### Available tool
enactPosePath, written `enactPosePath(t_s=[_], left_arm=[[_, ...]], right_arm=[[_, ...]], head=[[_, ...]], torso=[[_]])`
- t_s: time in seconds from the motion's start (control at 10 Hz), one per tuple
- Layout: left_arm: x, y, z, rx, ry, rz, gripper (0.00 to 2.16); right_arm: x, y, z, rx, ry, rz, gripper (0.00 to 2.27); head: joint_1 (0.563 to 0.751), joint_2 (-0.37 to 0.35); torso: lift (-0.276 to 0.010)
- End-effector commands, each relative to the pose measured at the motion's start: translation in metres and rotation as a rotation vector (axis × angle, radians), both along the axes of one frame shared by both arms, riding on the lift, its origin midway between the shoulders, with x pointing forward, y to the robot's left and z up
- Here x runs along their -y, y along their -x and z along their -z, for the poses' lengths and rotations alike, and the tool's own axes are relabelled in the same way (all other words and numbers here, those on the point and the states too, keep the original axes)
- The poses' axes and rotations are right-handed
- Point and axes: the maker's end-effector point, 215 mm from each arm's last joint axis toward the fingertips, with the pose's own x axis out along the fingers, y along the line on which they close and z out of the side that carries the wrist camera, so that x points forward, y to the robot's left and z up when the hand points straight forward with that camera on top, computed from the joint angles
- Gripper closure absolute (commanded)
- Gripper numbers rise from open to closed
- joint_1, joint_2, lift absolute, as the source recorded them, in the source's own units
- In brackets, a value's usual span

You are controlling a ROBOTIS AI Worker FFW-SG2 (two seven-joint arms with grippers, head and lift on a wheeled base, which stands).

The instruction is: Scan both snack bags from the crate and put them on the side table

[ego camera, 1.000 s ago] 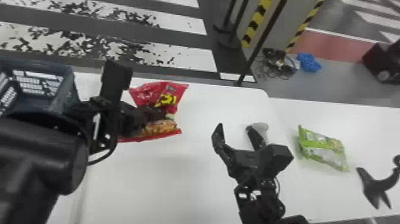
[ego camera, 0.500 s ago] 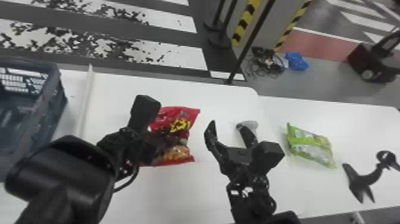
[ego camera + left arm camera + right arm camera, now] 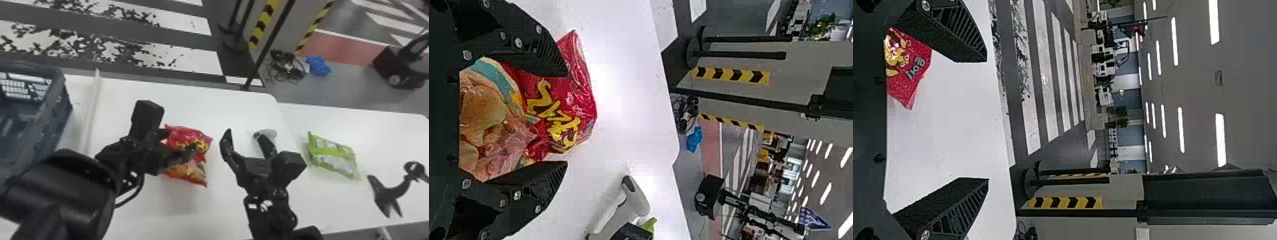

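Left of the tabletop [image 3: 118, 99] stands the crate [image 3: 56, 127], and the gap between it and the red snack bag [image 3: 188, 174] is wider than a second ago. The left gripper [image 3: 565, 118] is carrying the bag rightward and nearer the tabletop's front edge, its two fingers pinching it from either side. The bag sits short of the tabletop's far right corner, near the right gripper [image 3: 243, 133], whose fingers are spread with nothing between them. Just beside those fingers is the grey scanner [image 3: 270, 133]. The green snack bag [image 3: 333, 156] lies on the side table [image 3: 389, 137], toward its left end. So one bag looks delivered, and this carry probably brings the second to be scanned; its code has to face the scanner, and the loose film could fold over it.
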Motion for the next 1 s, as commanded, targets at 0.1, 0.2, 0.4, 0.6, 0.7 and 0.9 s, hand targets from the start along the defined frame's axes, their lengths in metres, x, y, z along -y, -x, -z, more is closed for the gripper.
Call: enactPosePath(t_s=[0.1,0.2,0.4,0.6,0.7,0.9], left_arm=[[-0.031,-0.014,-0.029,0.064,0.013,-0.074,0.07],[-0.065,-0.024,-0.037,0.110,-0.015,-0.126,0.07],[-0.154,-0.043,-0.066,0.249,0.006,-0.254,0.08],[-0.233,-0.048,-0.102,0.384,0.042,-0.365,0.08],[-0.260,-0.043,-0.124,0.471,0.058,-0.377,0.09],[-0.301,-0.026,-0.143,0.578,0.069,-0.425,0.09]], right_arm=[[-0.003,0.001,0.000,-0.011,0.001,-0.008,0.07],[-0.006,0.000,0.003,-0.023,0.001,-0.014,0.06],[-0.010,-0.001,0.012,-0.065,-0.006,-0.034,0.05],[-0.014,0.000,0.020,-0.111,-0.017,-0.058,0.05],[-0.016,0.002,0.029,-0.161,-0.029,-0.079,0.05],[-0.022,0.008,0.048,-0.249,-0.084,-0.123,0.06]], head=[[0.695,-0.350],[0.695,-0.350],[0.695,-0.323],[0.695,-0.242],[0.695,-0.179],[0.695,-0.092]], torso=[[-0.087],[-0.087],[-0.087],[-0.087],[-0.087],[-0.087]])
